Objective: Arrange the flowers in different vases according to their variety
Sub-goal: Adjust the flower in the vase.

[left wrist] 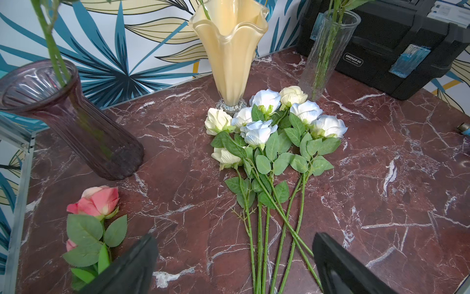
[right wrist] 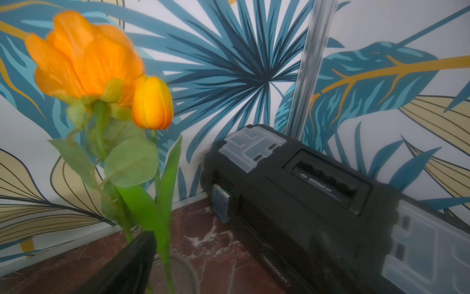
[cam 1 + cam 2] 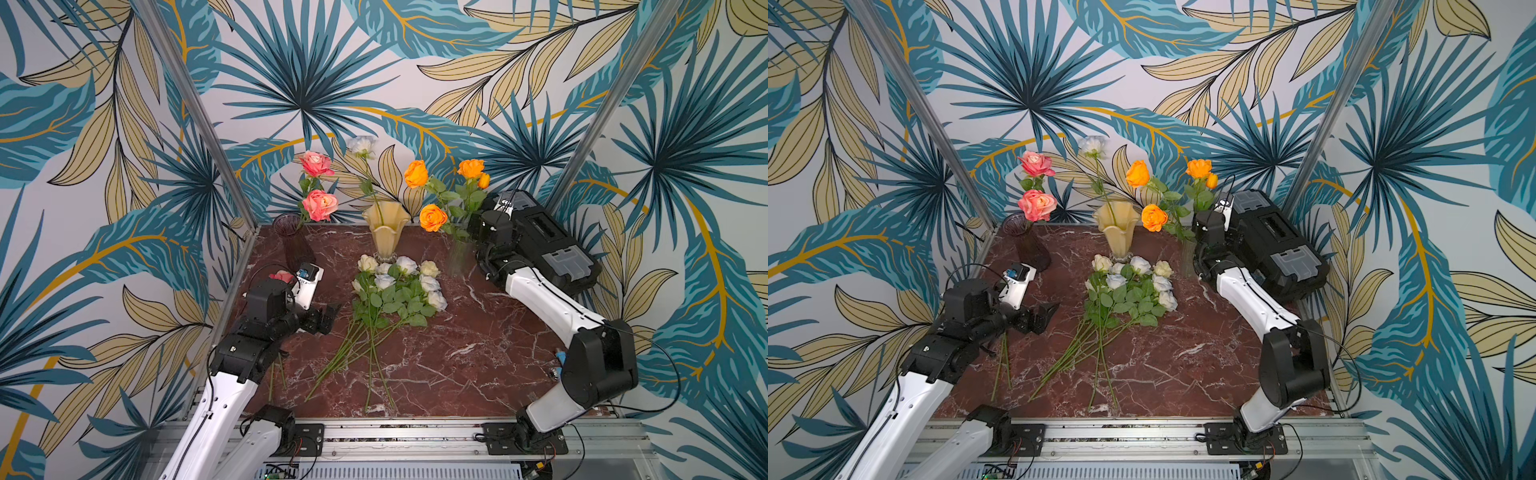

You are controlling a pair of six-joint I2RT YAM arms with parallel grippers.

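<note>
Pale roses: the bunch of white, cream and pale-blue cloth roses (image 3: 395, 286) lies mid-counter. Its heads are just near of the cream-yellow ruffled-rim trumpet vase (image 3: 384, 230), which holds one pale rose, and its stems fan toward the near edge.
Pink strays: a pink cloth rose (image 1: 98, 199) and a small pink tulip bud (image 1: 70, 245) lie at the left, near of the dark purple ribbed glass vase (image 3: 297, 241).
Orange set: orange roses and the orange tulip bud (image 2: 152, 101) stand in the clear glass cylinder vase (image 3: 459, 257), far right.
Handling: probably light, with springy stems and soft heads. Take a bare stem below the leaves. The stems cross, so lifting one may drag others.
Left gripper (image 1: 234, 275): jaws released and empty, just left of the pale bunch.
Right gripper (image 3: 473, 230): jaws parted, grasping nothing, beside the tulip stem.
Room: the red-brown marble counter (image 3: 457, 353) is open at the near right. The black plastic toolbox (image 3: 552, 245) crowds the cylinder, and the tall vases look tippy.
</note>
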